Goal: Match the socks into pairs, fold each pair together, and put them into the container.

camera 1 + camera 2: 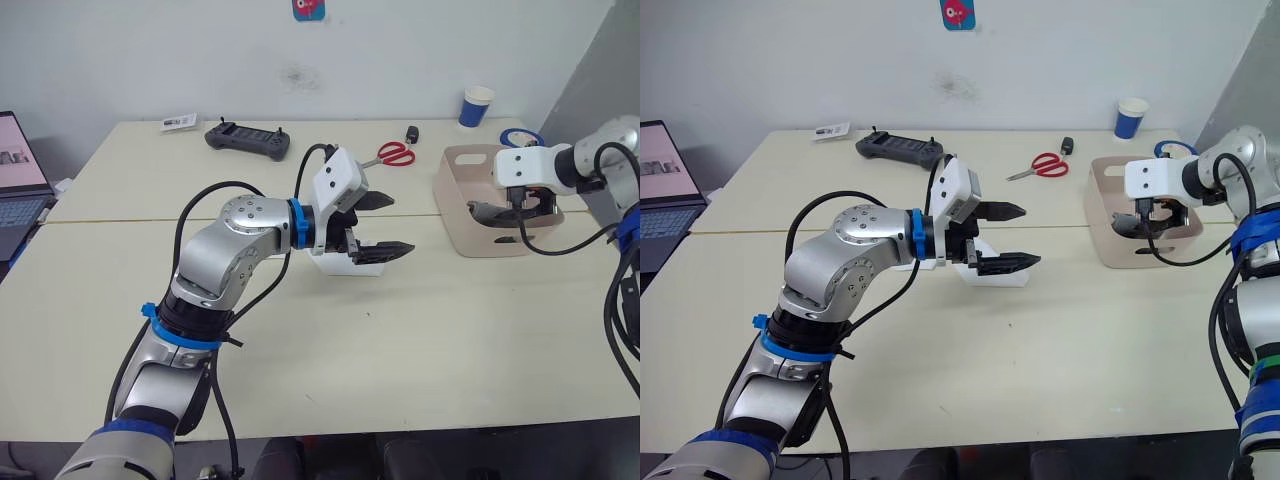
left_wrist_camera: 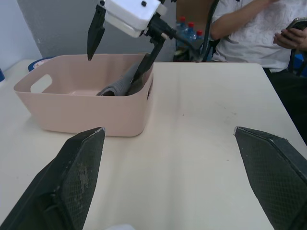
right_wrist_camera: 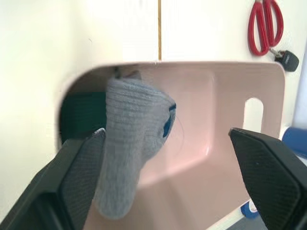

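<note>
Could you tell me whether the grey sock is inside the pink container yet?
Inside: the grey sock lies within the container walls, below the open right gripper.

Both end effectors (image 1: 1006, 236) (image 2: 120, 60) apparently agape

light: bright, even | shadows: soft, faint | glare: none | near hand fingers (image 2: 76, 177) perhaps slightly blurred

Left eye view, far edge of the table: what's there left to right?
Laptop → small label card → black handheld controller → red scissors → small black item → blue paper cup.
</note>
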`<state>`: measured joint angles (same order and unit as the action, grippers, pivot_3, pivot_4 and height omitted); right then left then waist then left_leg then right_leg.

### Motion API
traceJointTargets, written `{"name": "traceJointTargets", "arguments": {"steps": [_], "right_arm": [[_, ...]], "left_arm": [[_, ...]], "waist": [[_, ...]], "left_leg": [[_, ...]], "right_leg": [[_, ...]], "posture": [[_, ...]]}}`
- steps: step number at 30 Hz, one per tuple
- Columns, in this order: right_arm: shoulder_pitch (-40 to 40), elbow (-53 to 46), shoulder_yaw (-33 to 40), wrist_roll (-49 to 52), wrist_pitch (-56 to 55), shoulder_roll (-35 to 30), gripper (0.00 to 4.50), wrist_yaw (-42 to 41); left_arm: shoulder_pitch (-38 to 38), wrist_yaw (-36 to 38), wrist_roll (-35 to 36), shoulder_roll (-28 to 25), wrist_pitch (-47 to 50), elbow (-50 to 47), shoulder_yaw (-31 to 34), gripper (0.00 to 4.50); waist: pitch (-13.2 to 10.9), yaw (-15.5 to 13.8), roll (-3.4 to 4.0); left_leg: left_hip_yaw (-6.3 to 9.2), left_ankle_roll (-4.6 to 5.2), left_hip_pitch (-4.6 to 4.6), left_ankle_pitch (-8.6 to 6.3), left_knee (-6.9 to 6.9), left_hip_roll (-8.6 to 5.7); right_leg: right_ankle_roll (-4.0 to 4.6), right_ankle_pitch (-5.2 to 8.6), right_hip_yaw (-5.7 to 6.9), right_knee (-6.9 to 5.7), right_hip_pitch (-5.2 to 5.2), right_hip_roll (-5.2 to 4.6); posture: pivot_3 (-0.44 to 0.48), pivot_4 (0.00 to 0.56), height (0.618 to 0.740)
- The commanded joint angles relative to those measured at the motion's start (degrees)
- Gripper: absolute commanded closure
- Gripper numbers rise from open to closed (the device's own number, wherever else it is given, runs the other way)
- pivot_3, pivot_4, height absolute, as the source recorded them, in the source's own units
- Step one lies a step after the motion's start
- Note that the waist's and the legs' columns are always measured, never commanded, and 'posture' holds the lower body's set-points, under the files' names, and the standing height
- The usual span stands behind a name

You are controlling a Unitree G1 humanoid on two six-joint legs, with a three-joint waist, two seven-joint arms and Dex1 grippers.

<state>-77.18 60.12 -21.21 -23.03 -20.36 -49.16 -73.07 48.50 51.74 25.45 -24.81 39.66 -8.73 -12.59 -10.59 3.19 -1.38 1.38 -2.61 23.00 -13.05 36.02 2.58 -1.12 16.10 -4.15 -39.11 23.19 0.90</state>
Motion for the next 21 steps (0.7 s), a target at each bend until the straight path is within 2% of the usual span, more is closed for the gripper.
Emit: {"name": "traceJointTargets", "arguments": {"steps": [1,4,8,12,15,17,21], "right_arm": [[0.9,-6.9,3.7,3.6,2.7,-3.1,0.02,-3.1],[4.4,-14.9,7.1,7.4,7.5,-5.7,0.02,-5.3],[11.4,-27.3,13.3,12.9,16.1,-7.6,0.02,-3.6],[24.1,-46.3,23.0,22.3,28.8,-6.7,0.02,0.4],[38.7,-64.9,30.3,29.1,40.2,-2.7,0.02,6.3],[47.1,-75.9,32.6,32.3,48.4,1.2,0.02,11.2],[59.2,-92.8,30.6,36.3,60.3,8.8,0.02,19.8]], "left_arm": [[-0.1,0.0,0.1,-0.4,-0.3,-2.1,1.0,0.00],[-0.9,0.7,0.0,-2.1,-0.3,-2.5,1.6,0.00],[-3.6,1.5,0.5,-6.0,-0.6,-3.6,3.9,0.00],[-11.8,2.4,0.4,-11.8,-4.0,-6.2,9.5,0.00],[-21.6,2.5,1.2,-15.5,-6.4,-7.9,15.7,0.00],[-28.0,1.1,0.5,-15.9,-9.7,-7.7,20.1,0.00],[-38.9,-0.7,1.7,-15.4,-12.5,-7.2,28.1,0.00]], "waist": [[0.0,0.0,0.02],[0.0,-0.3,0.03],[0.0,-0.1,0.08],[0.0,0.0,0.10],[0.0,-0.2,0.10],[0.0,-0.3,0.10],[0.0,-0.6,0.10]], "left_leg": [[0.01,0.00,0.00,0.00,0.01,0.00],[0.03,0.02,0.00,-0.01,0.01,0.00],[0.03,0.03,-0.01,-0.01,0.01,0.02],[0.05,0.04,-0.05,-0.02,0.04,0.06],[0.11,0.04,-0.06,-0.02,0.09,0.12],[0.19,0.04,-0.09,-0.02,0.13,0.16],[0.17,0.04,-0.10,-0.03,0.22,0.06]], "right_leg": [[0.00,0.00,0.01,-0.01,0.00,0.00],[0.00,0.00,0.03,-0.02,0.00,0.00],[0.00,0.00,0.01,-0.05,0.00,0.00],[0.01,0.01,0.02,-0.20,0.00,0.02],[0.06,0.06,0.06,-0.37,0.02,0.02],[0.06,0.08,0.09,-0.46,-0.02,0.01],[-0.03,0.13,0.09,-0.69,0.01,0.00]], "posture": [[0.000,0.150,0.740],[0.000,0.150,0.740],[0.000,0.150,0.740],[0.000,0.150,0.740],[0.000,0.150,0.740],[0.000,0.150,0.740],[0.000,0.150,0.740]]}}
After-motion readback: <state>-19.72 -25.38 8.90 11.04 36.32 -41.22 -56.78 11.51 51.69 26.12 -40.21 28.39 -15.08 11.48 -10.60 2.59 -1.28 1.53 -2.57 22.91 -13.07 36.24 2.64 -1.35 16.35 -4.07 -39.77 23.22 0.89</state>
